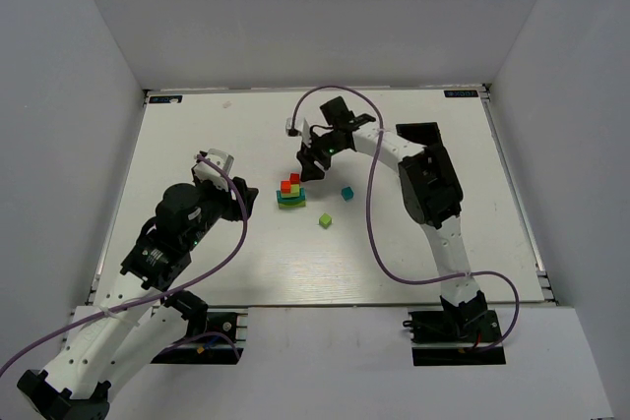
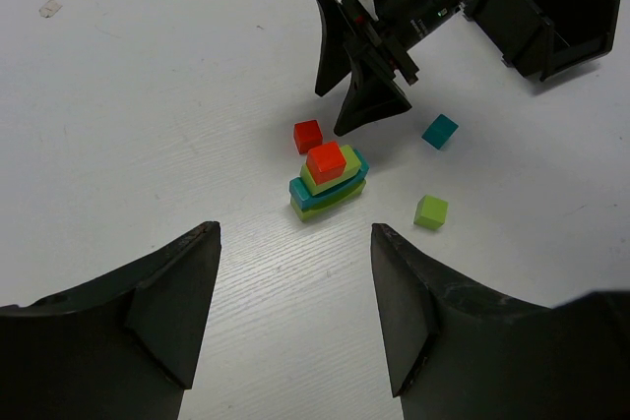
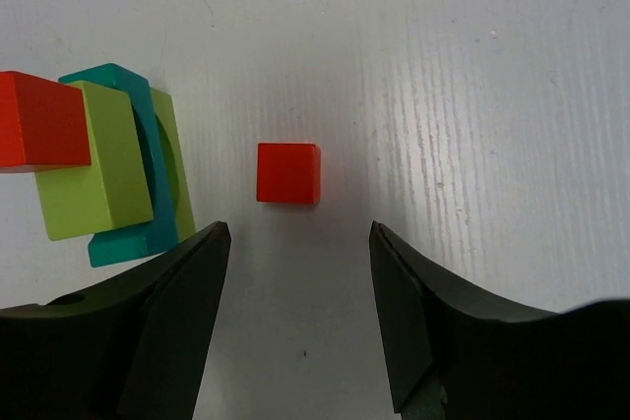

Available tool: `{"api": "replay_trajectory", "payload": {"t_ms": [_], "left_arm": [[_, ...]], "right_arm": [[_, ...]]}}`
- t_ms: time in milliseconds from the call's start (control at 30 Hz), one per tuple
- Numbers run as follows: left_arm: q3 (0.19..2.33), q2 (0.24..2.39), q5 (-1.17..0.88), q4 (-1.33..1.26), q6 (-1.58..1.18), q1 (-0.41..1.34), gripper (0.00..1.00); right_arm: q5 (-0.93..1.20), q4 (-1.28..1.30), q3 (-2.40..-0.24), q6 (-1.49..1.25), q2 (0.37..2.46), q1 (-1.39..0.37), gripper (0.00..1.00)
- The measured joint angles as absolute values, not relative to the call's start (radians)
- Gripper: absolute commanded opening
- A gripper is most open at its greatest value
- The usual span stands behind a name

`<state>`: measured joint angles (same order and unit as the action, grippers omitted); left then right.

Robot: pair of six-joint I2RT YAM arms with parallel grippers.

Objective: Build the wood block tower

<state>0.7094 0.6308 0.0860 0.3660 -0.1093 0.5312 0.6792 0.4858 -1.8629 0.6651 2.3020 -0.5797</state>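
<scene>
The wood block tower [image 1: 290, 198] stands mid-table: a lime-green bar, a teal bar and a second lime-green bar, topped by an orange cube [image 2: 326, 160]. A loose red cube [image 3: 288, 172] lies flat on the table just beyond the tower [image 3: 113, 169]. My right gripper [image 3: 300, 233] hangs open above the table, the red cube just ahead of its fingertips and nothing between them. From the left, my left gripper [image 2: 295, 233] looks at the tower [image 2: 329, 189], open, empty and well short of it.
A teal cube [image 2: 440, 130] and a lime-green cube [image 2: 431, 210] lie loose to the right of the tower. A black bin [image 2: 566, 7] sits behind the right arm. White walls enclose the table [image 1: 197, 145] on three sides.
</scene>
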Motion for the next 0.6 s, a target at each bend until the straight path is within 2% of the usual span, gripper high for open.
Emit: {"api": "replay_trajectory", "payload": {"t_ms": [600], "left_arm": [[0.709, 0.63, 0.089, 0.366, -0.109, 0.531, 0.73]], "right_arm": [[0.678, 0.515, -1.885, 0.664, 2.315, -0.619, 0.65]]}}
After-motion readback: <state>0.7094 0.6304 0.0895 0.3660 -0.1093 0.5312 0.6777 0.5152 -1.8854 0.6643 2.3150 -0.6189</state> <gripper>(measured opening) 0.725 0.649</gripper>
